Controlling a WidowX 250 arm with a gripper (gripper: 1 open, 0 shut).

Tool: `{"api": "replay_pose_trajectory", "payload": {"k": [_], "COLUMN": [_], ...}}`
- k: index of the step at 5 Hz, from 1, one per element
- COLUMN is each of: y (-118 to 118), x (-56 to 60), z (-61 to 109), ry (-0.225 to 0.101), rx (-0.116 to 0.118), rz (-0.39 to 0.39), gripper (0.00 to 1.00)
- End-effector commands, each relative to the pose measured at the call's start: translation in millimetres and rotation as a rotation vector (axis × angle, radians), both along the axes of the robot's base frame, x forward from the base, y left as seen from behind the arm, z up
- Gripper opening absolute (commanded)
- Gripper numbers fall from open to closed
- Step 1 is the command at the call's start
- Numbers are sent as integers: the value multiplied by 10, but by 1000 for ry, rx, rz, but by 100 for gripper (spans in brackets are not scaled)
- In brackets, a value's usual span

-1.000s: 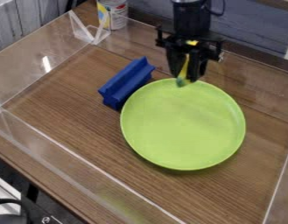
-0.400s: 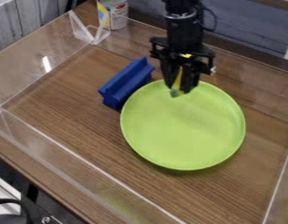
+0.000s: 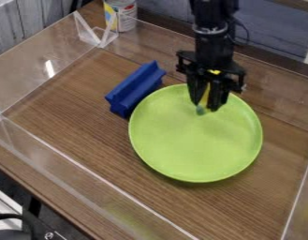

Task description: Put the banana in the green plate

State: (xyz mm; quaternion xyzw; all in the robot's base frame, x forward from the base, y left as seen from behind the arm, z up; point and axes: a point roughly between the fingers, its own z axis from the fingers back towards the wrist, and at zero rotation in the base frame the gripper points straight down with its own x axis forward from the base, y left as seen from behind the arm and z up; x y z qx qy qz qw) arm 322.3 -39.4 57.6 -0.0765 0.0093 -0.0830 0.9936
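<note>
One small yellow toy banana [image 3: 202,97] clamped between your black fingers [image 3: 208,106]. Since a second ago, fingers shifted from rim to over large lime-green round plate [image 3: 182,141], lower; plate directly beneath, release looks near.

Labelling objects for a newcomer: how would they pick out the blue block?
Find the big lime-green plate on the wooden table. Just off its upper-left rim lies the blue block, rectangular and angled. It is the only blue, boxy thing there.

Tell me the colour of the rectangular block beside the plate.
Blue. The block lies left of the green plate, plain in the single camera view.
</note>
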Motion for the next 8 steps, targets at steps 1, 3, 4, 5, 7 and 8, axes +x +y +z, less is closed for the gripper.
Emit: {"api": "replay_pose_trajectory", "payload": {"k": [1,3,4,5,7,8], "y": [-63,-98,-103,-110,-116,-91], "x": [69,102,116,130,145,132], "z": [76,-12,-29,-48,-21,169], "ry": [-47,-44,-46,-48,-56,-89], "rx": [-1,-3,-4,-5,-7,-9], "rz": [-12,-15,-13,-12,-10,-7], "gripper": [0,0,0,0,100,100]}}
